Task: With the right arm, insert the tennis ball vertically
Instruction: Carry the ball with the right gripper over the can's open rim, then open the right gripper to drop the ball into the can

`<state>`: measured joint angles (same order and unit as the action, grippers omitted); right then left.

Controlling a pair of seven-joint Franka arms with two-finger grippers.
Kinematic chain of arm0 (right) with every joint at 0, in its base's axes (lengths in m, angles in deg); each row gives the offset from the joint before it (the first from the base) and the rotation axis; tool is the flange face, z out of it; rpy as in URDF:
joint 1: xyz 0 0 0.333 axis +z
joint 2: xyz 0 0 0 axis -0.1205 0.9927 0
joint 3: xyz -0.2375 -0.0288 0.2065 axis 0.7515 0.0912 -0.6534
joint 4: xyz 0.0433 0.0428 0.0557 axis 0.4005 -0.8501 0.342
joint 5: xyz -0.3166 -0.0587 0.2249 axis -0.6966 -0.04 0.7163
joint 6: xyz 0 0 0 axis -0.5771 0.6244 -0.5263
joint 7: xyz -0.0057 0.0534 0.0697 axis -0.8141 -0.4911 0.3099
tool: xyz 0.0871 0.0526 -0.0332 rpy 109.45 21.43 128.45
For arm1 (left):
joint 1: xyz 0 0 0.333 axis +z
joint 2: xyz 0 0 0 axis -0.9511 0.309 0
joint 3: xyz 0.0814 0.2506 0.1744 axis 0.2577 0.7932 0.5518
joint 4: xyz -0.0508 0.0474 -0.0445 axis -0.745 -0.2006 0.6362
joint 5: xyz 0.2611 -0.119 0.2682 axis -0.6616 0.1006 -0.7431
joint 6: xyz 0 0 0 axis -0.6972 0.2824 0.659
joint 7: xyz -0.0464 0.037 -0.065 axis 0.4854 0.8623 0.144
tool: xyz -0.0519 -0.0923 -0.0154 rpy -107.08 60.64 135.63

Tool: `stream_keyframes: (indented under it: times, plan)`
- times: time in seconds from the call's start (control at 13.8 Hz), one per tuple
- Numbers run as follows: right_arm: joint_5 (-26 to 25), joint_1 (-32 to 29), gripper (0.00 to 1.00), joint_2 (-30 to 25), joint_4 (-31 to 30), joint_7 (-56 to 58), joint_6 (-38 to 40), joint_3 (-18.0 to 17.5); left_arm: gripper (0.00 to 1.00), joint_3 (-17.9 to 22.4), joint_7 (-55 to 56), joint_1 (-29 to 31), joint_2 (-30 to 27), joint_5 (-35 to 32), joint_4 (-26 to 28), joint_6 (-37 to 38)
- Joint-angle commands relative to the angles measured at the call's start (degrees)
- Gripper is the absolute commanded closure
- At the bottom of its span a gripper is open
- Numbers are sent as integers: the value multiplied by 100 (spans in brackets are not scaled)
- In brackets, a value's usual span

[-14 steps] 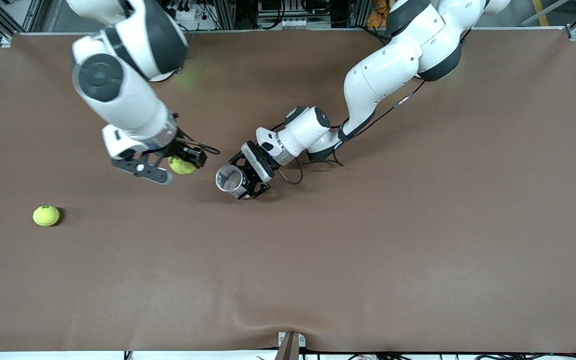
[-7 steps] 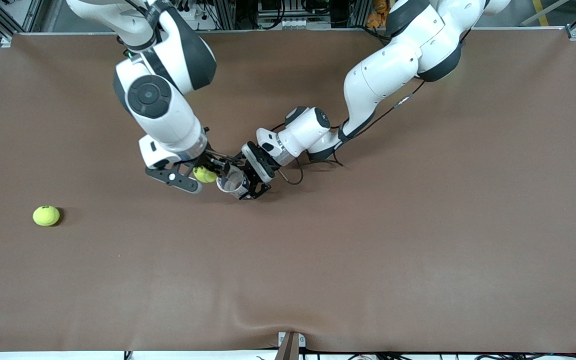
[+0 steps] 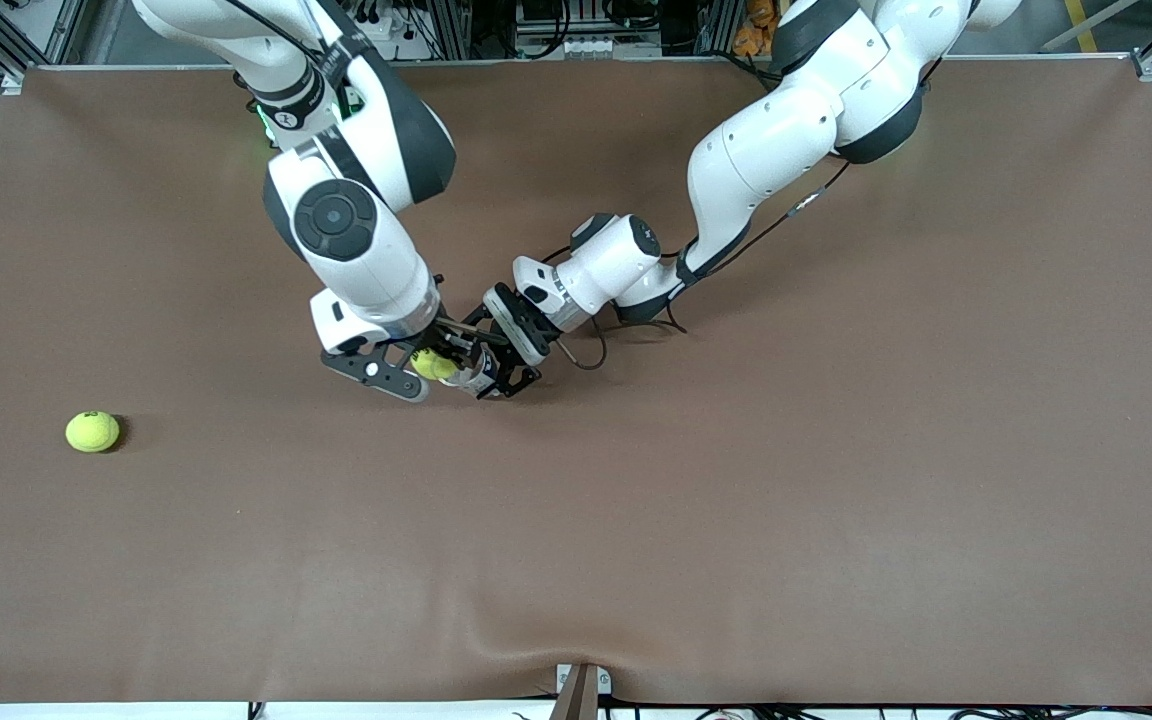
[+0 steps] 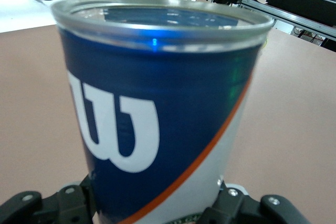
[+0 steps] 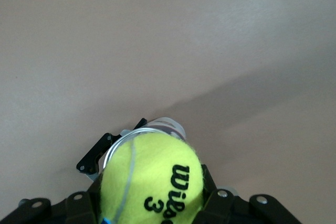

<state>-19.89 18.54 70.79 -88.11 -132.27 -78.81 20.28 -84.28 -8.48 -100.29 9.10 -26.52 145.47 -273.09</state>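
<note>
The right gripper hangs over the middle of the brown table, its fingers clamped on a yellow Wilson tennis ball, which sits right at the open mouth of the blue Wilson ball can. The left gripper grips that can around its body, jaws pressed to its sides, at about 3 o'clock from the ball. A second tennis ball lies on the table, well apart at roughly 8 o'clock, toward the right arm's end.
</note>
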Motion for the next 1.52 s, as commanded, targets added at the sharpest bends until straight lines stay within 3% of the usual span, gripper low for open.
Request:
stream_keyframes:
  times: [0.0,0.29,0.36,0.51,0.58,0.8,1.23,1.45]
  plan:
    - [-105,161,100,196,108,-138,-126,52,22,46,34,-106,83,104,-123,-59]
    - [-96,170,100,214,108,-121,-100,52,22,46,34,-106,83,113,-123,-59]
    - [-96,143,96,214,108,-103,-91,52,22,46,25,-106,83,104,-123,-59]
    - [-88,117,38,214,100,-76,-74,52,21,46,34,-106,83,113,-123,-59]
    - [-87,108,33,205,100,-94,-74,60,21,46,25,-106,83,113,-123,-59]
    - [-87,99,2,197,100,-103,-13,69,21,46,34,-106,83,113,-123,-59]
    - [-87,29,0,135,135,-50,93,95,21,46,25,-106,83,113,-123,-59]
    - [-17,-190,0,56,389,212,610,78,20,46,34,-106,83,104,-123,-59]
